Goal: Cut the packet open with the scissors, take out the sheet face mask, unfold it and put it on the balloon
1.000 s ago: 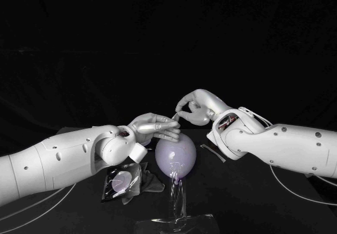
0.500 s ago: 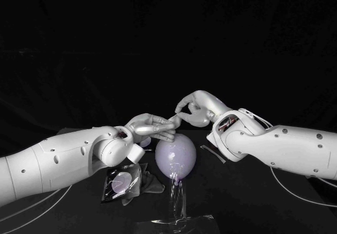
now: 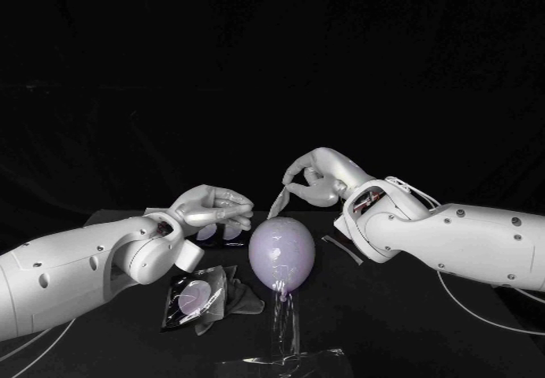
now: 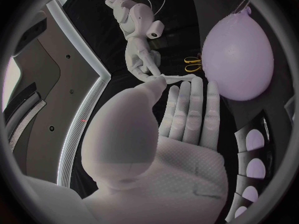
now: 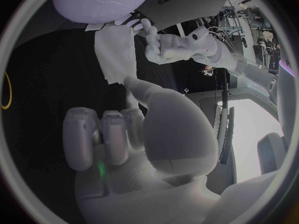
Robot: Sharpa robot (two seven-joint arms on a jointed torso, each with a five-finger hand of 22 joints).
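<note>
While the right robot hand [image 3: 313, 178] pinches the mask [image 3: 278, 201] (above the balloon [image 3: 282, 253]), the left robot hand [image 3: 213, 209] — fingers [image 4: 194, 104] apart — holds nothing.

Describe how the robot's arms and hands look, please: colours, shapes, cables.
Both the left arm and the right arm have smooth, rounded white shells marked with small dark dots. The left hand and the right hand are silver, with many slim fingers. Thin white cables loop beneath the right arm.
</note>
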